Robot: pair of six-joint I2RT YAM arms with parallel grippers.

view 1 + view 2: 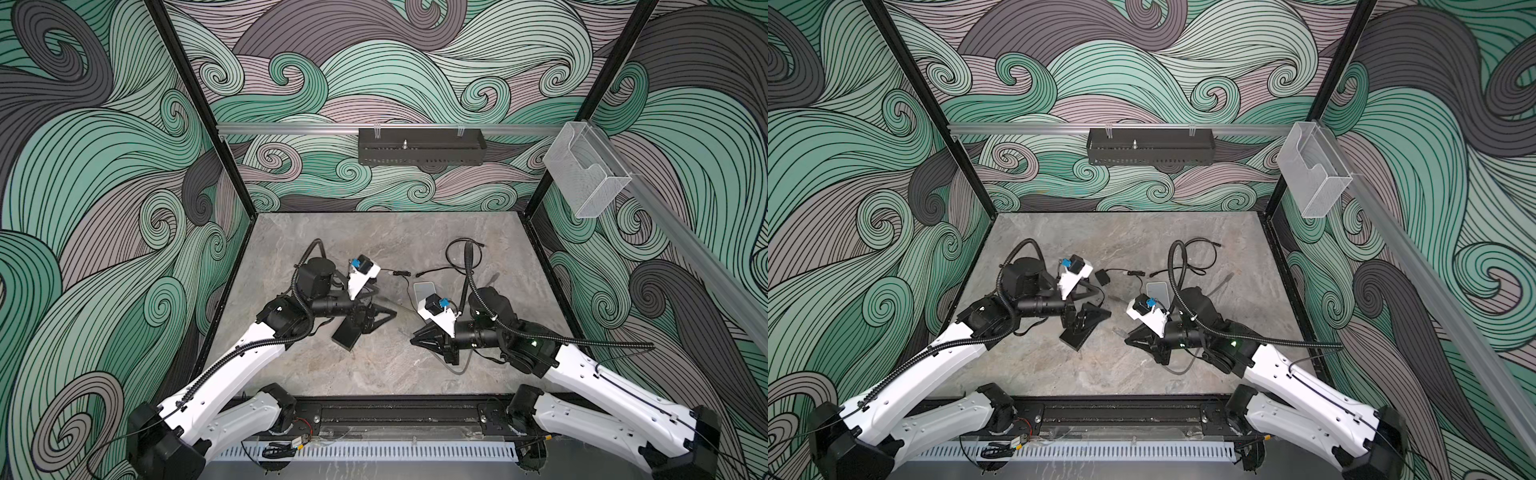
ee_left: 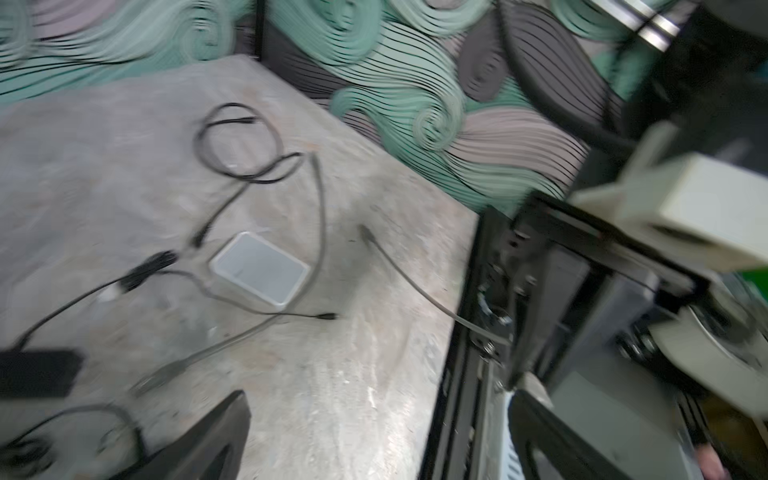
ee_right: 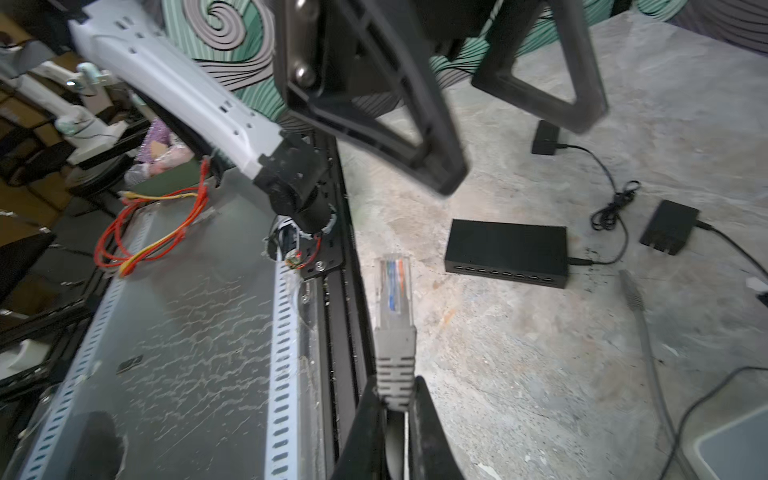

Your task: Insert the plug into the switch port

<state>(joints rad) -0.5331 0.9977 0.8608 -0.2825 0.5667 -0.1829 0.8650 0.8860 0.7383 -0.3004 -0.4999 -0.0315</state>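
The switch (image 3: 505, 245) is a flat black box lying on the grey table, its row of ports along the long side that faces the right wrist camera. In both top views it lies under the left arm's wrist (image 1: 347, 334) (image 1: 1075, 334). My right gripper (image 3: 395, 399) is shut on the grey boot of the plug (image 3: 394, 286), whose clear tip sticks out past the fingers, a short way from the switch. My left gripper (image 2: 382, 436) stands open with nothing between its fingers, hanging well above the switch (image 1: 384, 307).
A pale grey-white box (image 2: 259, 268) (image 1: 424, 291) lies mid-table among black cables. A black power adapter (image 3: 669, 226) sits beyond the switch. The grey cable's other end (image 2: 368, 235) lies loose on the table. The black front rail (image 3: 332, 291) runs close to the plug.
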